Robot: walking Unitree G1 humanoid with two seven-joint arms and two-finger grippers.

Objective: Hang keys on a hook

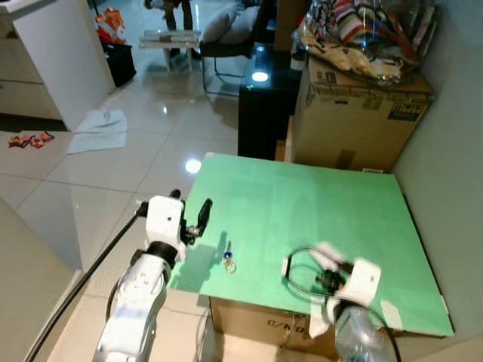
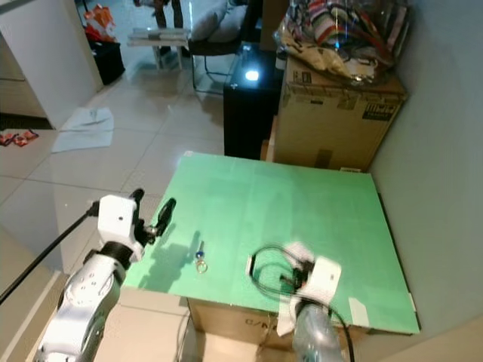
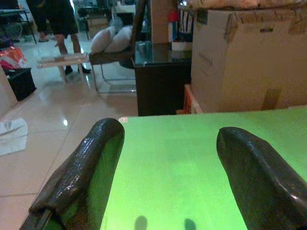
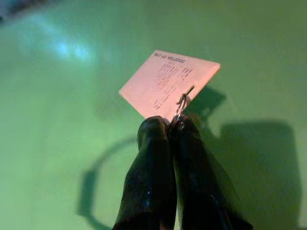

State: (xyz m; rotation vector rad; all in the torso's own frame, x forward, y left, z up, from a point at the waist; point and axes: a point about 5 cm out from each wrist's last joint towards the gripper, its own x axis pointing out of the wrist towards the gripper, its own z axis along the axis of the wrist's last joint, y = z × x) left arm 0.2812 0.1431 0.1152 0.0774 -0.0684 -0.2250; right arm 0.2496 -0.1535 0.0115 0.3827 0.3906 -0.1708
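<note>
On the green board (image 1: pixel 317 204), right gripper (image 4: pixel 173 125) pinches tagged ring (image 4: pixel 182 101); left gripper (image 3: pixel 168 158) open; keys (image 1: pixel 229 259) look light, slippery — best taken by ring

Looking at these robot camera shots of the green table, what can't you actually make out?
- Small blue-tagged keys on the green table: too small in the eye views to count.
- Right gripper: motion-blurred in the eye views.
- Pink printed card: text too small in the right wrist view.
- Person: cut off by the left wrist view's top edge.
</note>
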